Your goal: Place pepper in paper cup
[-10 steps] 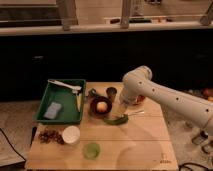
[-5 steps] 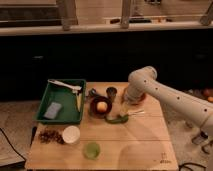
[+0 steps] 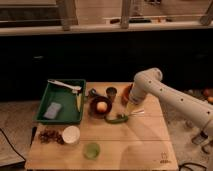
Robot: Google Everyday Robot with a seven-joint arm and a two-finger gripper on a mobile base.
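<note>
The pepper (image 3: 116, 119), long, slender and green, lies on the wooden table (image 3: 140, 145) just in front of a dark bowl. The paper cup (image 3: 71, 135), white and round, stands upright near the table's front left. My gripper (image 3: 129, 109) hangs at the end of the white arm (image 3: 165, 95), just right of and slightly above the pepper's right end. Whether it touches the pepper cannot be told.
A dark bowl (image 3: 101, 106) holds an orange fruit. A small dark cup (image 3: 111, 92) stands behind it. A green tray (image 3: 61, 100) with a sponge and utensil sits at left. A light-green cup (image 3: 91, 150) stands at the front. Dark dried bits (image 3: 47, 135) lie beside the paper cup.
The arm has shifted a little to the right over the table. The pepper lies in about the same spot in front of the bowl.
</note>
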